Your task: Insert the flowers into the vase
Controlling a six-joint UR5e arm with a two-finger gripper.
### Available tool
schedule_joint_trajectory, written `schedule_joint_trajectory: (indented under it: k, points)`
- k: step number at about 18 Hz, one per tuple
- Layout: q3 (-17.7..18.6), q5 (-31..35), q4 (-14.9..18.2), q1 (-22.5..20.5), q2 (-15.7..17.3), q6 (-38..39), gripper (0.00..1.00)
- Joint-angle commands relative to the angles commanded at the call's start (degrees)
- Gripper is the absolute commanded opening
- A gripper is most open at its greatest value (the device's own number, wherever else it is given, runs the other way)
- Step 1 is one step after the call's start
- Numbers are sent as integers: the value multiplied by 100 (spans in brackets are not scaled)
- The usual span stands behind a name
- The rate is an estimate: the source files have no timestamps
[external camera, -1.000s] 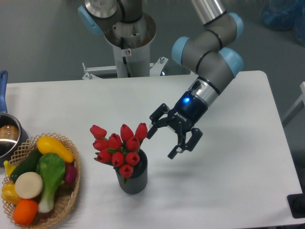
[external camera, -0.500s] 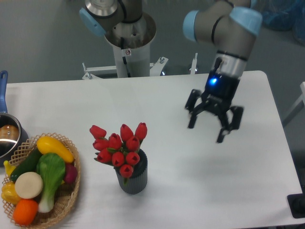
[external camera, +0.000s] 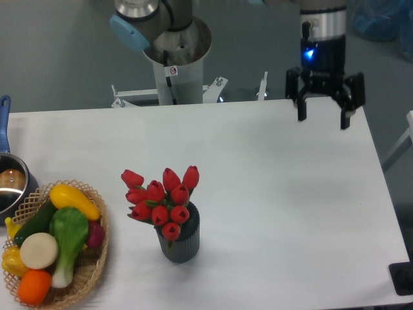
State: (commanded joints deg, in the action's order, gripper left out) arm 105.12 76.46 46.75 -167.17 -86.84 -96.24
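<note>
The flowers (external camera: 162, 200) stand in the vase (external camera: 178, 237) near the front of the counter (external camera: 271, 194). The pincer (external camera: 324, 110) hangs far right, spread wide, holding nothing. Best keep well away from them.

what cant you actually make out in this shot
- Stems of the flowers: hidden inside the vase, so how deep they sit is unknown.
- Pot: cut off by the camera's left edge; its contents are unclear.
- Arm above the gripper: cut off by the top edge.
- Lower vegetables in the basket: covered by those on top.
</note>
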Motion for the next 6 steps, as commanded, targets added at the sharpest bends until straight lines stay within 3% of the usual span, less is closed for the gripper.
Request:
schedule_joint_trajectory:
  k: [6]
  points:
    - [9,-9,53,-9,44,52,100]
